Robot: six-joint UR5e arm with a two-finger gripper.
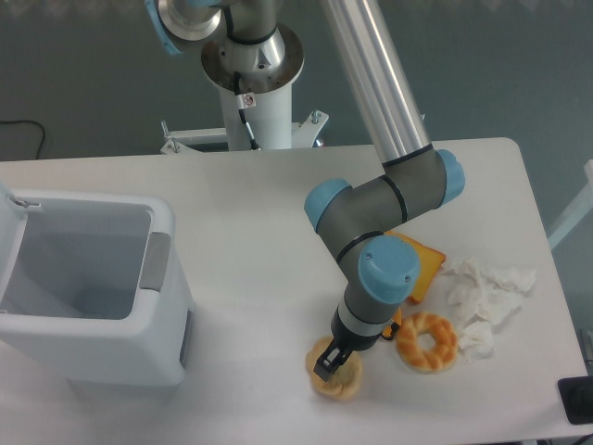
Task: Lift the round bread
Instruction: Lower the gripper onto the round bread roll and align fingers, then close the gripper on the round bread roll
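Way off to the pincer's left sits a white plastic bin (88, 297) on the white desk (250, 213). The black pincer (330, 363) is pressed right down onto the small pale-tan round bun (341, 378), but honestly can't tell how wide it's open or whether it's gripping. Just right of it lies a golden ring-shaped bread (427, 341), crumpled white paper (486, 297) further right.
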